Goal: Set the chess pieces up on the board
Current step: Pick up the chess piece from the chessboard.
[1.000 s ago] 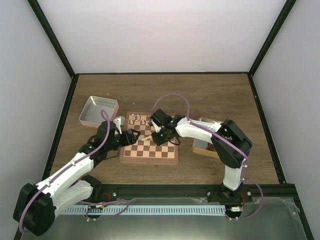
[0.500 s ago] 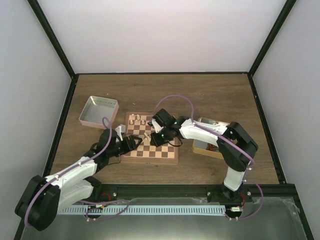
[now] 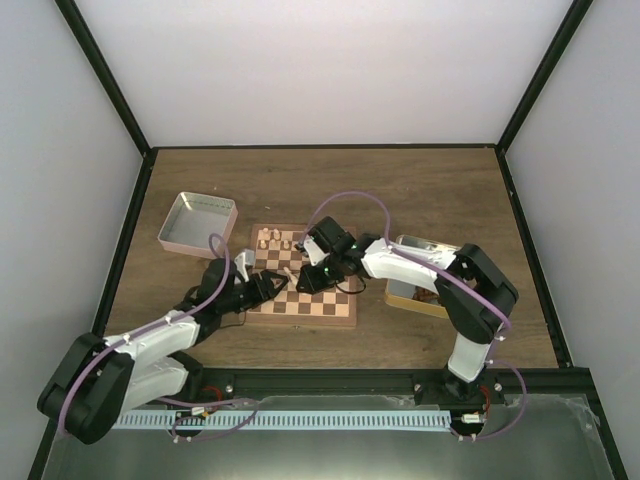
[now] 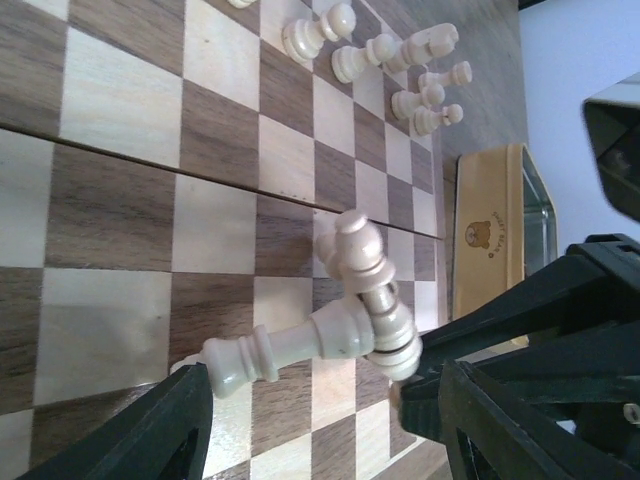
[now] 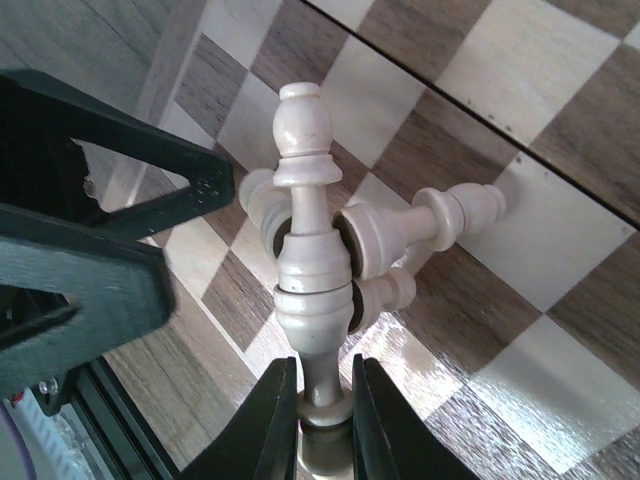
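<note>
The board (image 3: 325, 305) lies in the middle of the table. Several cream chess pieces (image 3: 275, 240) stand on its far left squares; they also show in the left wrist view (image 4: 390, 55). My right gripper (image 5: 323, 375) is shut on the neck of one cream piece (image 5: 310, 270), and two or three other pieces (image 5: 400, 230) cling to its body in a cluster low over the board (image 5: 560, 60). My left gripper (image 4: 320, 400) is open, its jaws just short of the same cluster (image 4: 360, 310). In the top view both grippers meet at the board's left half (image 3: 290, 282).
A shallow grey tray (image 3: 197, 222) stands at the back left of the board. A tan tin (image 3: 415, 285) lies to the right of it, under my right arm, and shows in the left wrist view (image 4: 490, 230). Dark frame posts edge the table.
My left gripper has moved lower and a little nearer over the board toward the cluster. My right gripper has shifted a little left and nearer with its piece.
</note>
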`<action>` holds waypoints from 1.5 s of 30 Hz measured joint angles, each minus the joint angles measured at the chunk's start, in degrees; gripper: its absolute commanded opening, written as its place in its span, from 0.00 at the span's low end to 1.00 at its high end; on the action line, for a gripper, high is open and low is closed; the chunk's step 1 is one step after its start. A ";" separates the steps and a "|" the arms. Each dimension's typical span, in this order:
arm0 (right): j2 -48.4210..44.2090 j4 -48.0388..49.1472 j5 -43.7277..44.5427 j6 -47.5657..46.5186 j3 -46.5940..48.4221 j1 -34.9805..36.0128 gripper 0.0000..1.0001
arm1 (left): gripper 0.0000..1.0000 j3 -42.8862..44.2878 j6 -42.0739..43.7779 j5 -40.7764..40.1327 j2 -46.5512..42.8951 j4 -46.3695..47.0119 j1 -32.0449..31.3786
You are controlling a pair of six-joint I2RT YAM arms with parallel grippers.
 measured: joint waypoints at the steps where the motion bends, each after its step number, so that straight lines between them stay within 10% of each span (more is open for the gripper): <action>1: 0.00 0.22 0.02 -0.31 -0.31 0.00 0.01 | 0.63 0.00 -0.17 0.26 0.13 0.48 0.00; 26: -5.01 7.69 -1.31 -5.44 -5.35 0.00 0.01 | 0.22 5.44 1.92 1.03 9.60 2.91 0.00; 37: -6.54 10.43 1.31 -2.99 -6.19 -0.17 0.01 | 0.31 5.46 4.33 -0.17 10.21 1.07 0.00; 45: -6.54 11.98 0.00 -3.37 -6.80 -0.37 0.01 | 0.61 6.62 5.77 -1.95 -1.31 -4.09 0.00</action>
